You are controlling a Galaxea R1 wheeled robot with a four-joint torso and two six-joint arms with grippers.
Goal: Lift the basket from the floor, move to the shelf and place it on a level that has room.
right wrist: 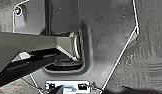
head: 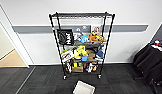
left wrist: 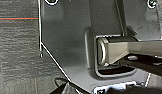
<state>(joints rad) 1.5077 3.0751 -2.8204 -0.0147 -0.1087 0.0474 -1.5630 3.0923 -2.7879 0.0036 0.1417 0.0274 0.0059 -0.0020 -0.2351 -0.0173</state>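
One basket sat on the carpet floor, just in front of the shelf. One black bag reading "Huel" hung at the shelf's left post. Toys crowded the lower tiers; the top level lay bare. Either claw's grip: cannot tell.

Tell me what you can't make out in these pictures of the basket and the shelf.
- The basket, head view: its near end is cut off by the picture's lower edge, so its handles and contents can't be told.
- The shelf, head view: the toys on the lower tiers blur together; single items can't be named.
- Both wrist views: the robot's own dark plate covers most of the floor.
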